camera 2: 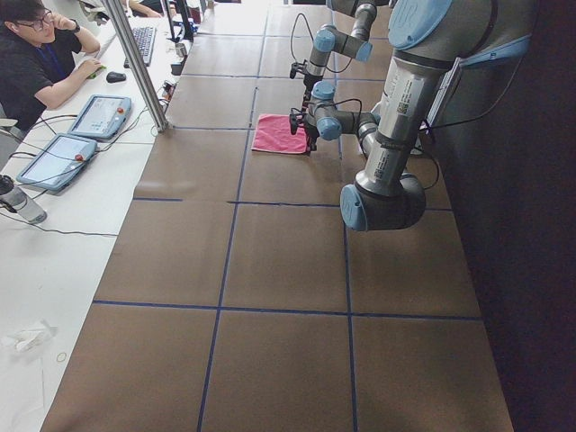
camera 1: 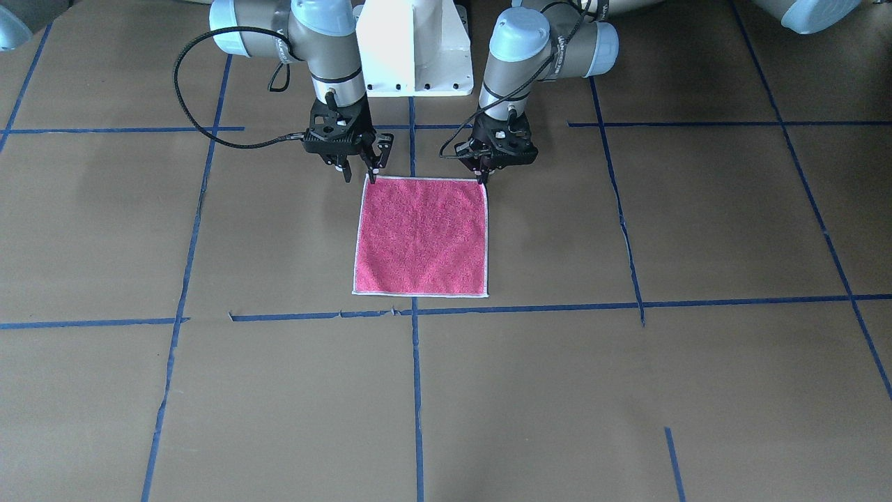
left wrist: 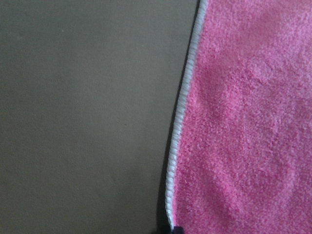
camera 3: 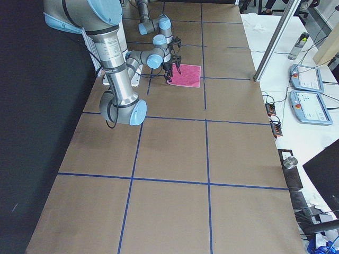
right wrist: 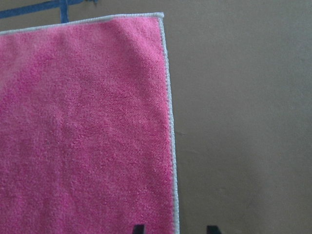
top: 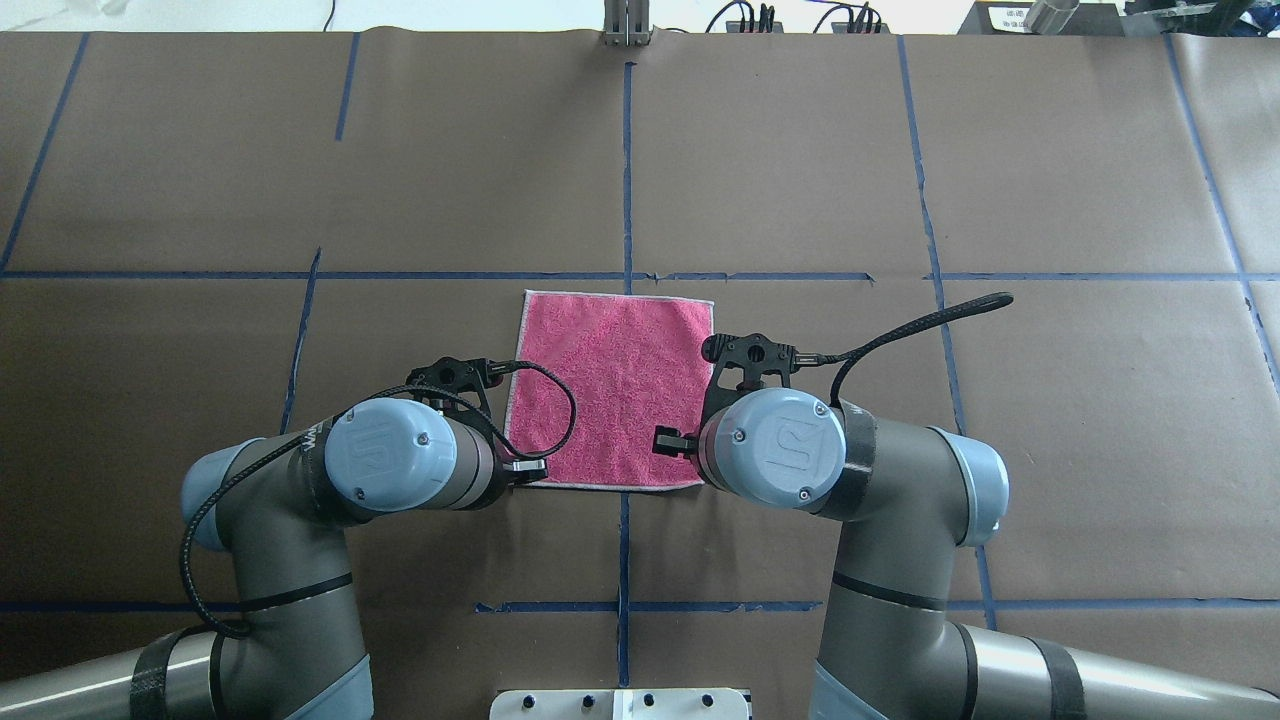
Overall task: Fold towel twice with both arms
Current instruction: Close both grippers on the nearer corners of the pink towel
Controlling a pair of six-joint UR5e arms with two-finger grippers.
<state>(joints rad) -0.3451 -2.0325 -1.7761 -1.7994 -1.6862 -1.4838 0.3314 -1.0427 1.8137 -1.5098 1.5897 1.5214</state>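
Neither of the 2 folds is made yet. The towel (camera 1: 421, 237) lies fully open and flat on the bench (camera 1: 627, 390), pink face up, with all 4 corners and the white edging showing and no crease or doubled layer anywhere. It spreads away from both sets of fingers, which stand at its 2 corners nearest the robot.

The left fingers (camera 1: 482, 176) are drawn together, tips down on their corner. In the left wrist view only 1 dark tip shows, right on the edging, and the hem beside it throws a dark shadow as if slightly raised. We judge that these fingers are pinching the cloth, though the pinch itself is mostly out of view.

The right fingers (camera 1: 373, 173) are spread apart. In the right wrist view the side hem runs between the 2 tips, 1 over the pink cloth and 1 over bare bench, so they straddle the edge without gripping anything.

We judge the step in hand to be the first grasp, half complete: the right fingers have yet to clamp their corner. After that, both corners must be carried over to the edge farthest from the fingers for fold 1. Then comes a regrasp and fold 2 across the halved cloth.
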